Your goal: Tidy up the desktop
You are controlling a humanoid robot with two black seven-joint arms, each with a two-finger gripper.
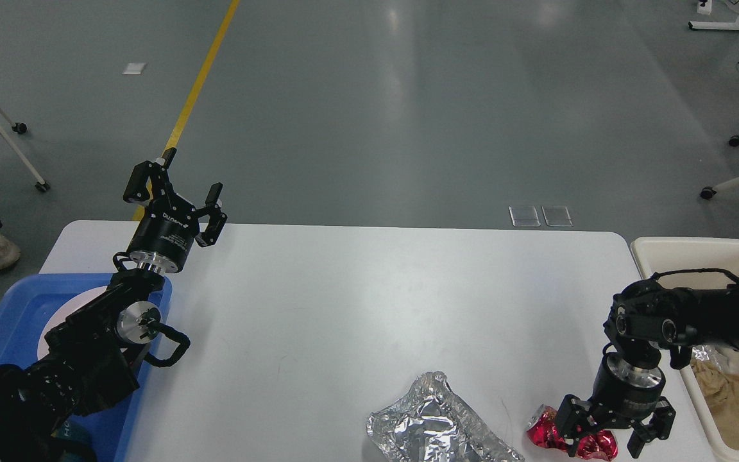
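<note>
The white desktop point(369, 301) fills the middle of the head view. Near its front edge lies a sheet of crumpled silver foil point(433, 423). To the foil's right is a crushed red can point(546, 433). My right gripper point(603, 448) points down over the can's right part, open. One finger stands in front of the can and the other is off its right end. My left gripper point(174, 186) is raised above the far left corner, open and empty.
A blue tray point(10, 321) holding a white plate point(55, 314) sits at the left edge, partly under my left arm. Off the right edge stands a cream bin point(696, 250) with brown paper point(735, 398) and foil inside.
</note>
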